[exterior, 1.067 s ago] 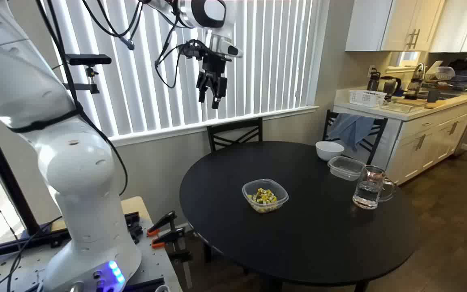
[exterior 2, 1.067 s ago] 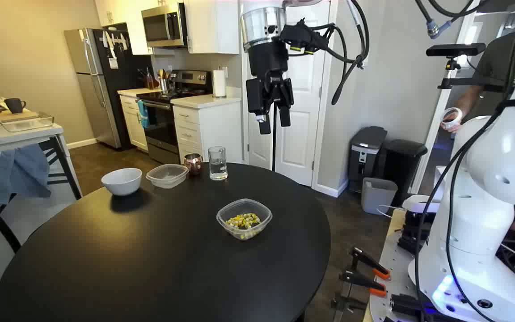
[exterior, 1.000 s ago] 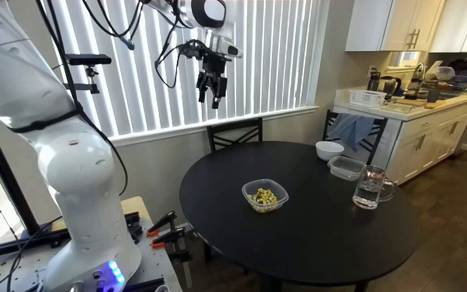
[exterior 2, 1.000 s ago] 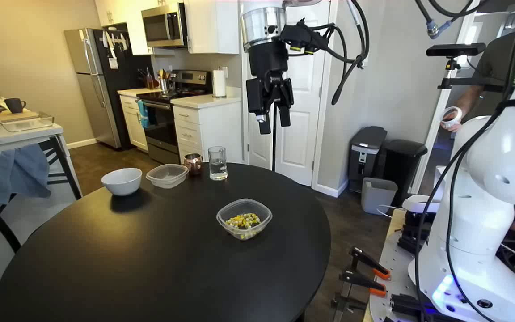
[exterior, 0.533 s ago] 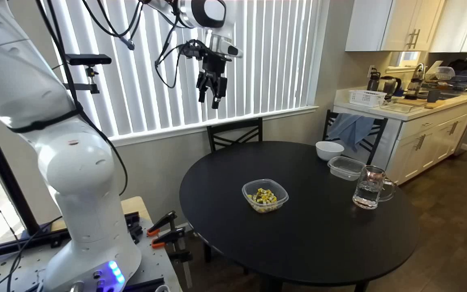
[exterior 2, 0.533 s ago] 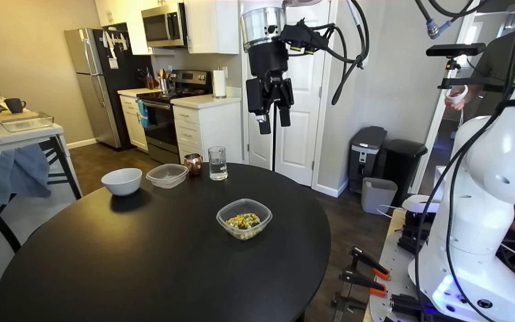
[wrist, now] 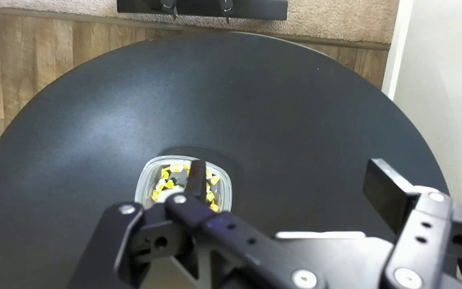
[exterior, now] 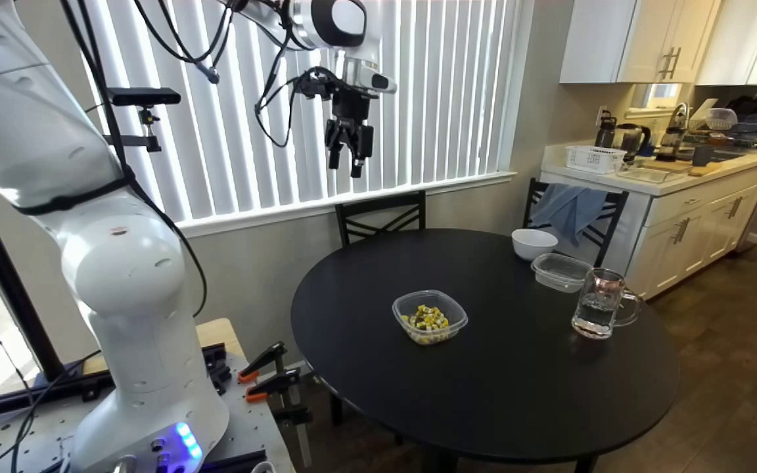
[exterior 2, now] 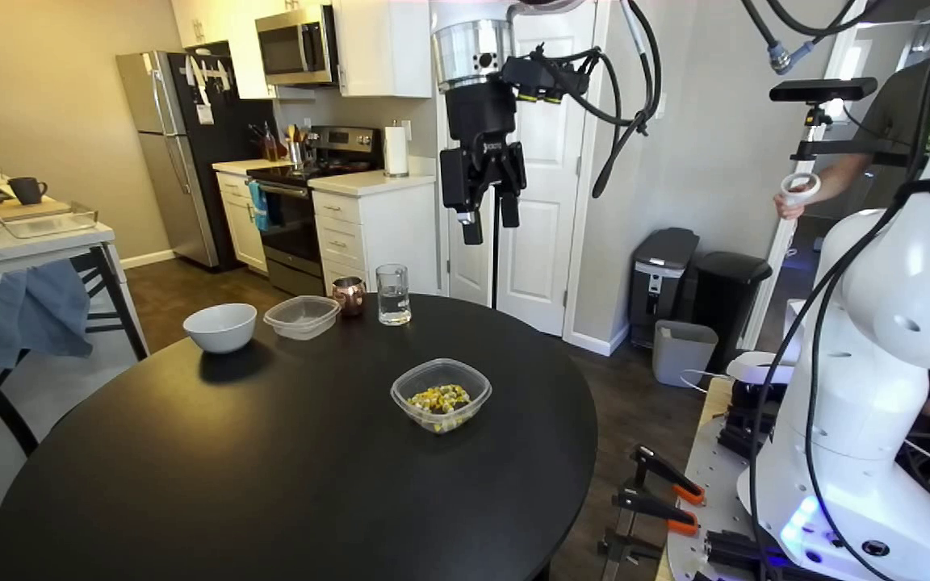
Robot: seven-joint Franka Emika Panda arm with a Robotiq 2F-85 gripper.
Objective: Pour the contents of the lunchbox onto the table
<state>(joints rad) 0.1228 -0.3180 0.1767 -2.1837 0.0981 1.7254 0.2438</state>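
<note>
Lunchbox (exterior 2: 441, 371) upright on the table (exterior 2: 271, 484), food (exterior 2: 439, 399) inside.
The arm (exterior: 122, 263), extended outward, holds the gripper (exterior 2: 491, 225) high above the table, pointing down, well apart from the lunchbox; its fingers (wrist: 385, 196) stand wide apart in the wrist view.

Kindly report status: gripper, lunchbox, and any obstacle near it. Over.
Gripper open, holding nothing. Lunchbox upright on table, contents inside. White bowl and glass mug stand apart from it.

We see clear, shiny plastic in the lunchbox (exterior 2: 434, 371) and a smooth, near-matt black finish on the table (exterior: 497, 394). We find polished coppery metal on the cup (exterior 2: 349, 297), smooth see-through glass in the mug (exterior 2: 393, 292), matt fabric in the towel (exterior: 569, 207) — and rough-piled carpet (wrist: 343, 20).
</note>
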